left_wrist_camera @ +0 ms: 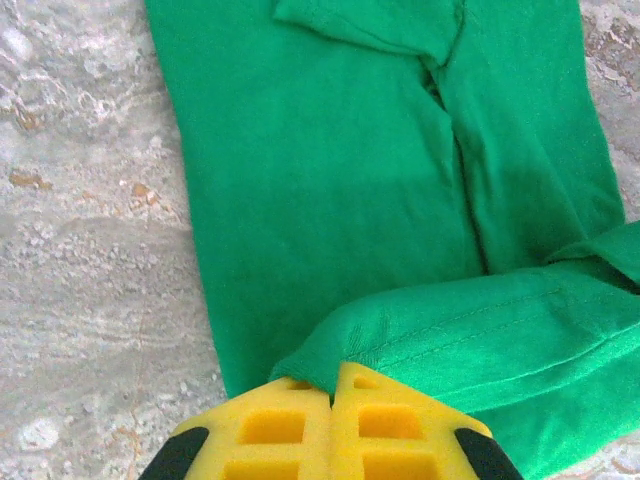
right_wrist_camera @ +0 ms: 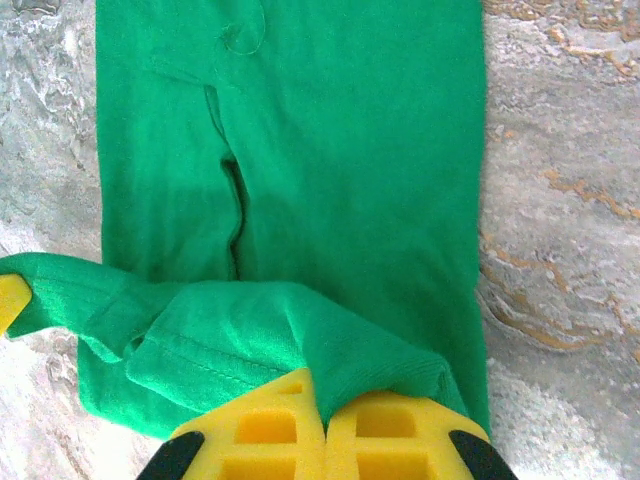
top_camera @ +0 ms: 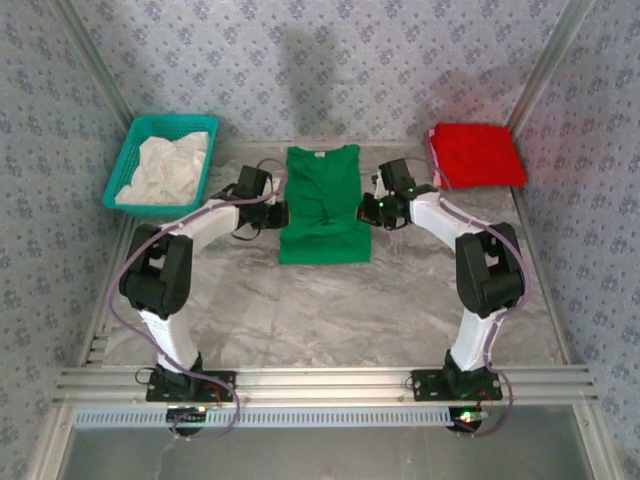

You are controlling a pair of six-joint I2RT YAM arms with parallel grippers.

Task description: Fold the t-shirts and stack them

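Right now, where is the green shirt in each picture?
Top: green shirt, middle of the table.
Left wrist: middle and right, edge pinched by left hand.
Right wrist: centre, edge pinched by right hand.
Shared: the dark fold gap down its middle.

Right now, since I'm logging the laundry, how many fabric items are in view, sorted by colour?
green t-shirt: 1
red t-shirt: 1
white cloth heap in the teal basket: 1, though the number of pieces in it cannot be told
Total: 3
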